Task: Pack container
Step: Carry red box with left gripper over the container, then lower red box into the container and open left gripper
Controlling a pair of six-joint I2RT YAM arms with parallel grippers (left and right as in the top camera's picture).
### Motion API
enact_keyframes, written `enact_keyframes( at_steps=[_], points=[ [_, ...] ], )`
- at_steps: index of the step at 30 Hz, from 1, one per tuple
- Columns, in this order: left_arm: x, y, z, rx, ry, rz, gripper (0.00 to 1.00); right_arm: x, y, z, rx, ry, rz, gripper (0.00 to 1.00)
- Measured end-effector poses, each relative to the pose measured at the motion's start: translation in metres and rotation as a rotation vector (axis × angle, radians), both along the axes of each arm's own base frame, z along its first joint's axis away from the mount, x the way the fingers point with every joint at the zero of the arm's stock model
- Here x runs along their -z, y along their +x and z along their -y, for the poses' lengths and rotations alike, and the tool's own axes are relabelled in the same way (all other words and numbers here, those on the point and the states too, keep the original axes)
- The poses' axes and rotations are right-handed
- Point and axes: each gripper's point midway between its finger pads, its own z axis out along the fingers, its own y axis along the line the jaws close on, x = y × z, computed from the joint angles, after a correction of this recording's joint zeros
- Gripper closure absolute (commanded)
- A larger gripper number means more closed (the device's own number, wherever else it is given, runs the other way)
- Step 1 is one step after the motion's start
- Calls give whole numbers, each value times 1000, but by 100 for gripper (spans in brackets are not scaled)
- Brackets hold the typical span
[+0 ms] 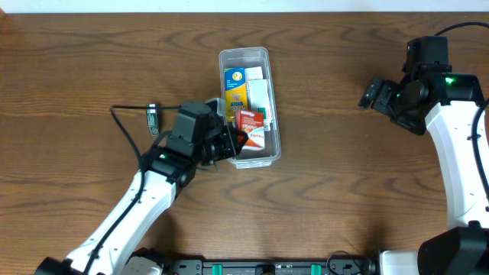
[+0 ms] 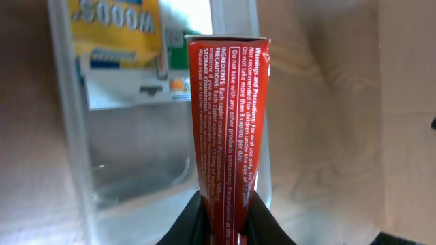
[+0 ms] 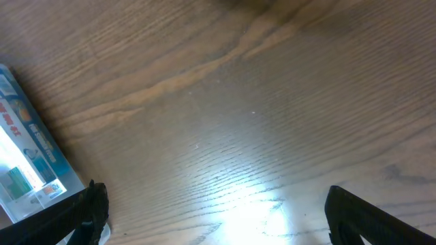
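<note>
Brown wood-grain table (image 1: pixel 92 61). Container (image 1: pixel 243 51) at centre, small boxes inside. Left gripper (image 1: pixel 233 143) at its near-left rim, fingers clamped on red box (image 2: pixel 228 136). White print reads "Warnings and Precautions", "INGREDIENTS", "STORAGE CONDITIONS" (finer lines hard to read). Yellow box (image 2: pixel 116 27) inside reads "WOODS", upside down. Right gripper (image 3: pixel 218 214) well apart at right, fingers spread wide, nothing between. Black cable (image 1: pixel 126 122) lies left of container.

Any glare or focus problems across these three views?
Right wrist: bright reflection on the table near the bottom edge. Left wrist: red box sharp, print legible; container behind it soft and washed out. Overhead: evenly lit, sharp, no strong glare.
</note>
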Motion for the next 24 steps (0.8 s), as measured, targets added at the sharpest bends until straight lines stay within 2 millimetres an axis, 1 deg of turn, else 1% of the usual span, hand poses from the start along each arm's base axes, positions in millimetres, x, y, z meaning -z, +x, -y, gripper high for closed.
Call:
enact_keyframes(
  at_steps=[3,8,9,10,11,24],
  points=[
    [6,2,7,5,0,-8,85,0,0,0,0,0,0,1],
    [19,-5,16,13,4,-63,85,0,0,0,0,0,0,1],
    [20,-6,18,14,2,-68,83,0,0,0,0,0,0,1],
    [20,-7,19,16,0,-71,77,0,0,0,0,0,0,1],
    [20,-7,20,19,0,-70,74,0,0,0,0,0,0,1],
    [14,-5,21,16,-18,-52,73,0,0,0,0,0,0,1]
  ],
)
